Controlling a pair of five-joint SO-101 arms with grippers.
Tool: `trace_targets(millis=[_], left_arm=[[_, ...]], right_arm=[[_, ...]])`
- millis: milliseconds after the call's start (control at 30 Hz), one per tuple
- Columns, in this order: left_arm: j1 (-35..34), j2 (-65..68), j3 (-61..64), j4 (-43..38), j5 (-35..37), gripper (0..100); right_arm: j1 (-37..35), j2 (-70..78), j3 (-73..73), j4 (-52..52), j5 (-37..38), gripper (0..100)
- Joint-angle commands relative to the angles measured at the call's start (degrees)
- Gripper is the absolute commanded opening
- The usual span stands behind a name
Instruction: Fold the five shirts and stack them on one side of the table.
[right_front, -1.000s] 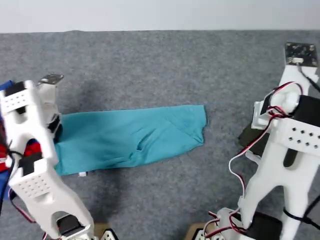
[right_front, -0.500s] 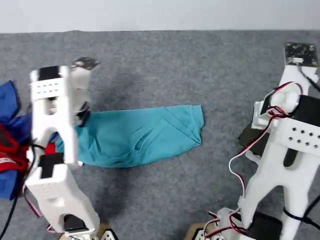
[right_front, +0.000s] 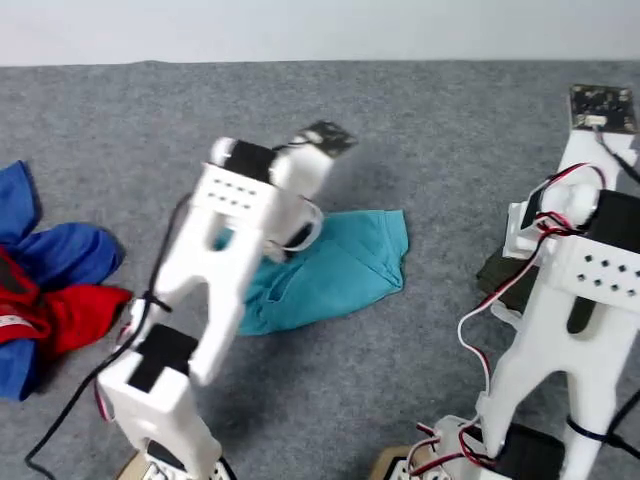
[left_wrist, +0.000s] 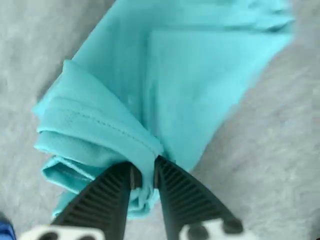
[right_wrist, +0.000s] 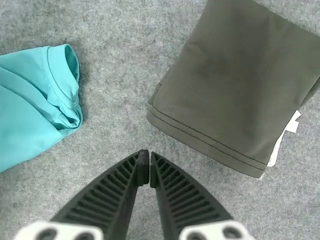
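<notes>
A grey table (right_front: 430, 130) seen from above, with two white robot arms rising from its near edge and a pale wall along the far side. A teal shirt (right_front: 350, 265) lies near the middle of the table, partly folded over on itself. The left arm leans out across it, covering its left part in the high view. The left tool (left_wrist: 145, 172) is pinching a bunched edge of the teal shirt: its two black ribbed fingers (left_wrist: 107, 192) close on several layers of cloth, and a stitched hem curls just beyond the fingertips. The rest of the shirt spreads away from the grip, with grey table showing on both sides. The right arm stands at the right side of the table, well apart from the left arm. The right tool (right_wrist: 149, 160) is pressed together with nothing between its fingers, and it points down at bare table. To one side of it lies the teal shirt's rounded, stitched end. To the other lies an olive shirt (right_wrist: 240, 85), folded flat into a neat rectangle with a small white tag at one corner. The tool touches neither shirt. At the left edge of the table, well apart from the teal shirt, a blue shirt (right_front: 60, 255) and a red shirt (right_front: 75, 315) lie crumpled together in a loose heap. Whether the blue cloth is one shirt or two cannot be told.
</notes>
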Motion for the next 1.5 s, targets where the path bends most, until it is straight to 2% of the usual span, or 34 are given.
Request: trace_targets(millis=[0, 300, 433, 667, 733, 867, 1000, 1100, 1233, 1333, 1467], left_arm=[[3.9, -1.0, -7.0, 1.7, 2.5, 0], [4.0, 13.0, -26.2, 1.8, 8.2, 0], [4.5, 13.7, -27.6, 1.8, 9.3, 0], [9.5, 17.8, -27.7, -2.0, 9.2, 1], [10.2, 20.1, -27.7, -2.9, 9.1, 3], [10.0, 22.9, -27.7, -2.2, 9.4, 18], [9.1, 22.9, -31.3, 1.1, 9.1, 20], [6.5, 22.2, -35.5, 1.9, 8.7, 20], [-0.2, 16.3, -36.4, 1.9, 8.7, 20], [-8.2, 10.5, -36.4, 1.9, 8.7, 18], [-20.7, 3.1, -34.1, 1.9, 8.7, 7]], right_arm=[[-0.4, -1.6, -2.8, 2.2, 0.6, 0.9], [-0.4, -1.6, -2.8, 2.3, 0.6, 0.9], [-0.4, -1.7, -2.8, 2.3, 0.6, 0.9], [-0.7, -1.5, -1.8, 2.2, 0.5, 0.9], [-0.7, -1.5, -0.4, 2.2, 0.5, 0.9], [-0.7, -1.8, 1.9, 2.2, 0.5, 0.9], [-1.1, -1.5, 2.0, 2.2, 0.5, 0.9], [-3.7, -1.5, 1.9, 2.2, 0.5, 0.9], [-9.5, -1.5, 1.8, 0.6, 0.3, 0.9], [-13.7, -0.9, 2.0, -2.3, 0.2, 0.9], [-20.5, 4.5, 1.8, -4.5, 0.2, 0.9]])
